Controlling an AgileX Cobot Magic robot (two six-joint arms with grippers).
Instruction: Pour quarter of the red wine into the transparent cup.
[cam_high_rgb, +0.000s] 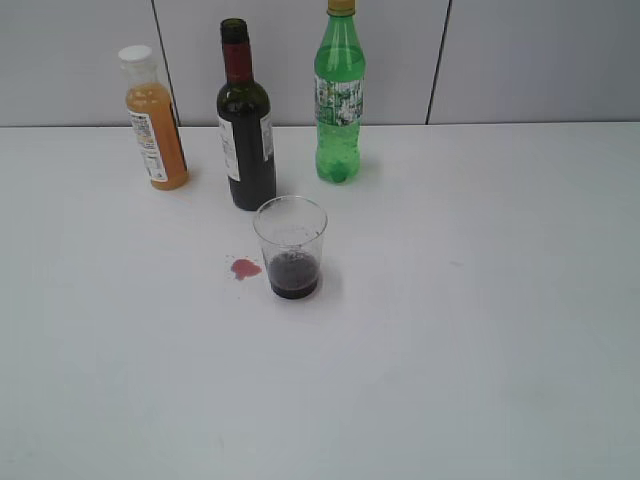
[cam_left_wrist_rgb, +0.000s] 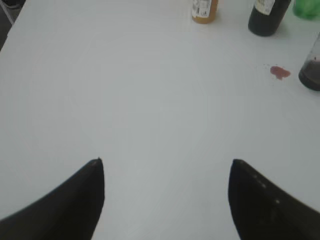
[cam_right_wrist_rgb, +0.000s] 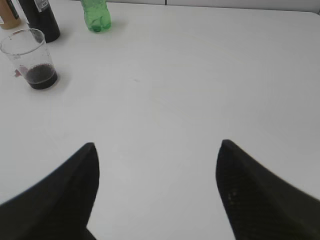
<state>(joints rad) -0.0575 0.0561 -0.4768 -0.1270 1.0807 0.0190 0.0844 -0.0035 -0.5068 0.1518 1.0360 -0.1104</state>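
Transparent cup (cam_high_rgb: 291, 248) was seen nearest, upright on the white table (cam_high_rgb: 480, 330), dark wine pooled at its bottom.

The red wine (cam_high_rgb: 245, 125) stood just behind it, a small red spill (cam_high_rgb: 245, 268) beside. Left gripper (cam_left_wrist_rgb: 166, 167) and right gripper (cam_right_wrist_rgb: 156, 150) were held wide apart, empty, well away.

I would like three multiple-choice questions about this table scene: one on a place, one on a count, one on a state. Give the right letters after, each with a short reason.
1. Where is the small red spill relative to the transparent cup in the exterior view?
A. to its left
B. to its right
C. inside it

2. How many bottles stand on the table?
A. two
B. three
C. four

3. What is the state of the left gripper and right gripper?
A. both open, holding nothing
B. left shut on the cup
C. right shut on a bottle

Answers:
1 A, the stain lies left of the cup's base.
2 B, orange juice bottle, red wine and green soda bottle.
3 A, fingers apart over bare table.
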